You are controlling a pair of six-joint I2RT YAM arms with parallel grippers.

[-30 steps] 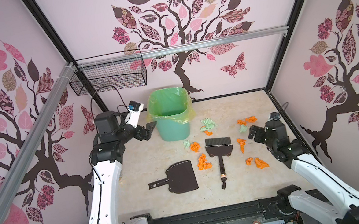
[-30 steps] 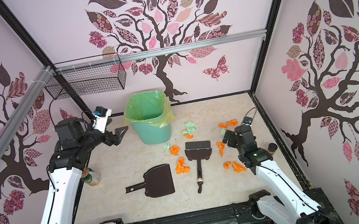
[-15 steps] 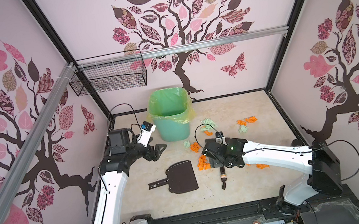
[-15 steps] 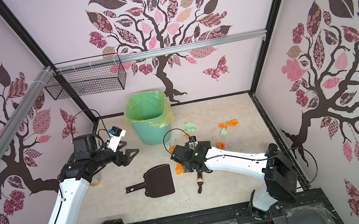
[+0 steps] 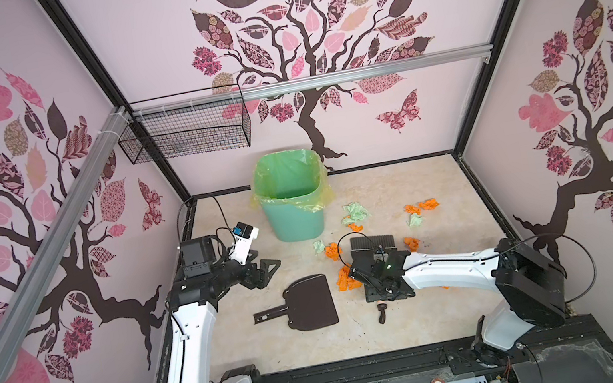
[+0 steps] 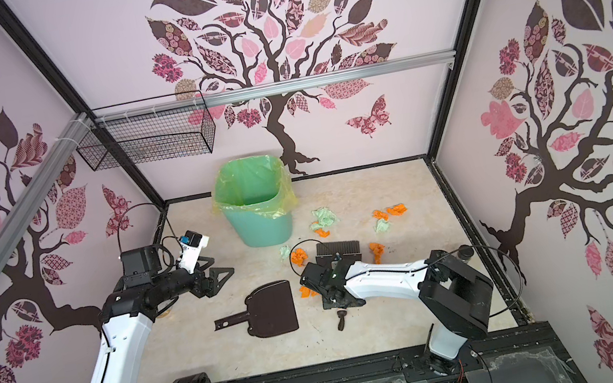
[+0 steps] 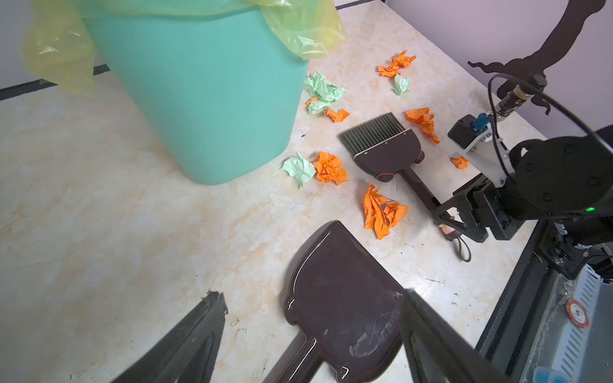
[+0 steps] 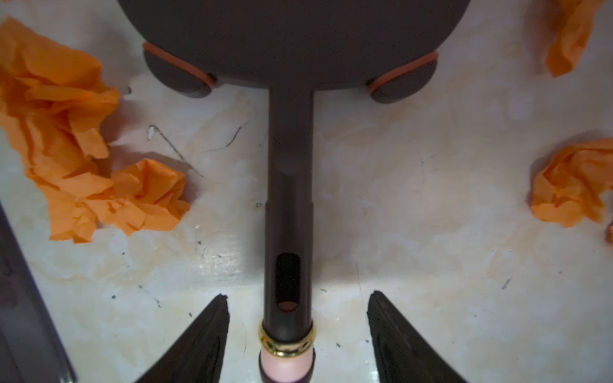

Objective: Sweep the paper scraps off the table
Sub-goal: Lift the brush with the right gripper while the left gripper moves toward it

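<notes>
- Your right gripper (image 8: 298, 295) straddles the brush handle (image 8: 290, 165), jaws apart with a gap on each side.
- Your left gripper (image 7: 311, 293) hangs released near the dustpan (image 5: 311, 303).
- Paper scraps (image 5: 356, 211) litter the table (image 5: 423, 320).

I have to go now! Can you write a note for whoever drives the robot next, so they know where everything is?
Left gripper: open, empty, hovering by the dustpan, which lies flat on the table.
Right gripper: open, jaws either side of the brush handle, not gripping it yet.
Paper scraps: orange and green, scattered on the table around the brush, near the bin.
Done: nothing in the dustpan.
Left: grasp brush and dustpan, sweep scraps in, tip into bin.
</notes>
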